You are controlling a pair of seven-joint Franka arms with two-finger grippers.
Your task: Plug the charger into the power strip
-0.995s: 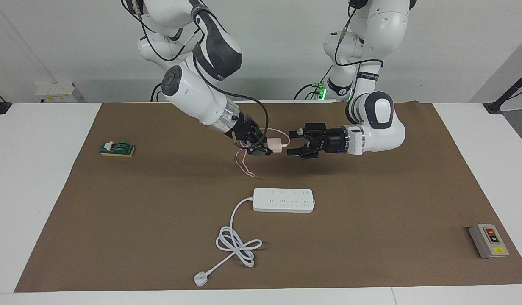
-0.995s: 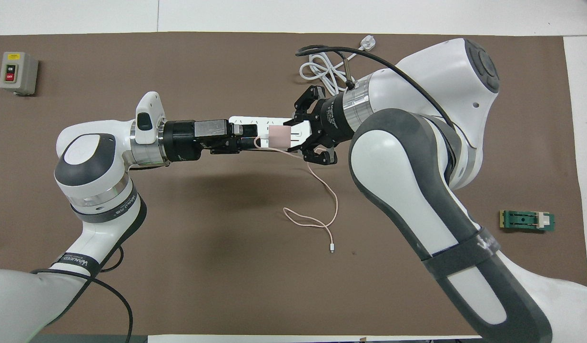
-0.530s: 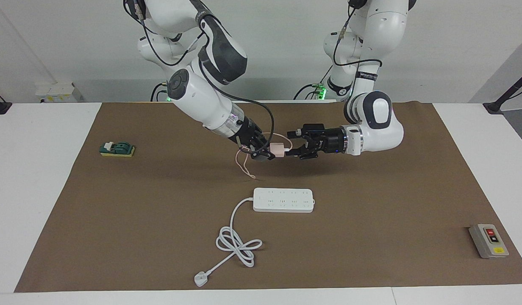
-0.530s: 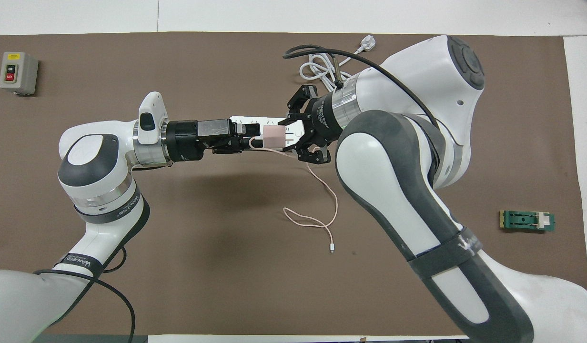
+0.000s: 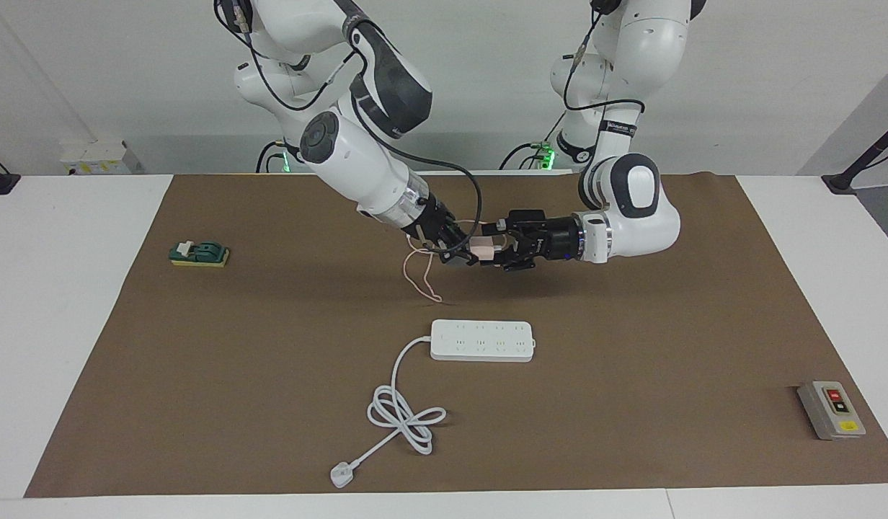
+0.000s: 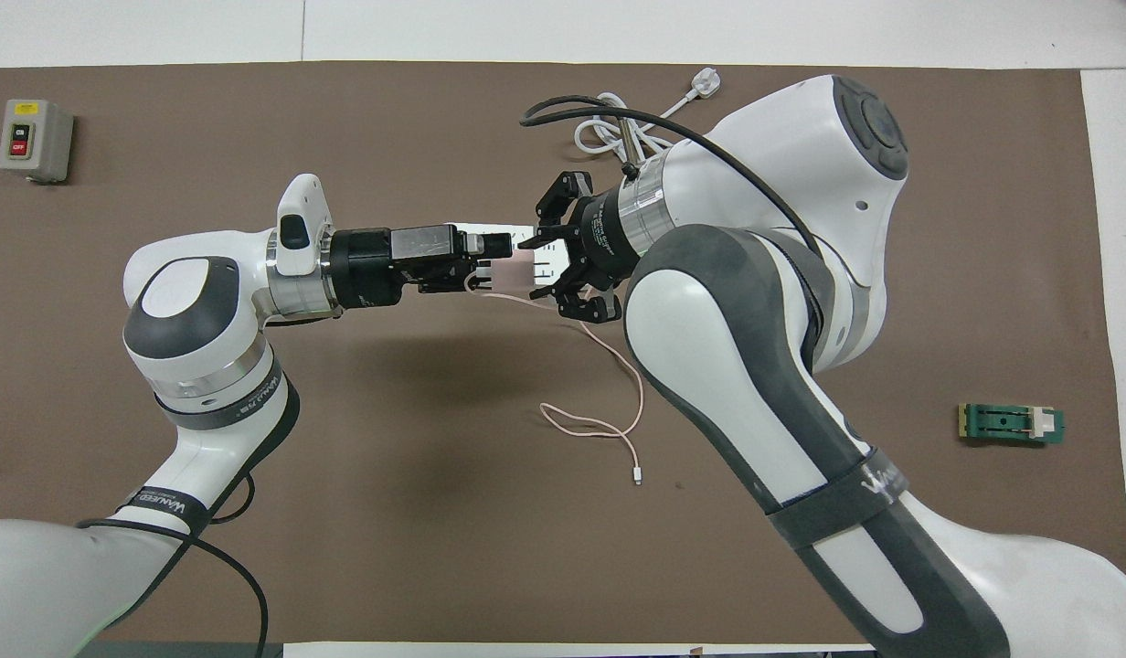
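The charger [image 5: 481, 249] [image 6: 513, 272], a small pale-pink cube, hangs in the air above the mat with my right gripper [image 5: 462, 254] [image 6: 549, 270] shut on it. Its thin pink cable [image 5: 422, 277] [image 6: 618, 402] droops to the mat. My left gripper [image 5: 498, 249] [image 6: 490, 265] stands open, level with the charger, one finger on each side of the charger's free end. I cannot tell whether they touch it. The white power strip [image 5: 482, 340] lies flat on the mat, farther from the robots. In the overhead view only a sliver of the strip [image 6: 504, 228] shows past the grippers.
The strip's thick white cord [image 5: 404, 414] coils on the mat and ends in a white plug [image 5: 341, 474] [image 6: 705, 84]. A grey button box [image 5: 831, 409] [image 6: 35, 139] sits at the left arm's end. A green block [image 5: 199, 254] [image 6: 1011, 425] lies at the right arm's end.
My right gripper carried the charger toward the left arm's end while the left gripper came to meet it. The gap has closed, and the open left fingers now flank the charger.
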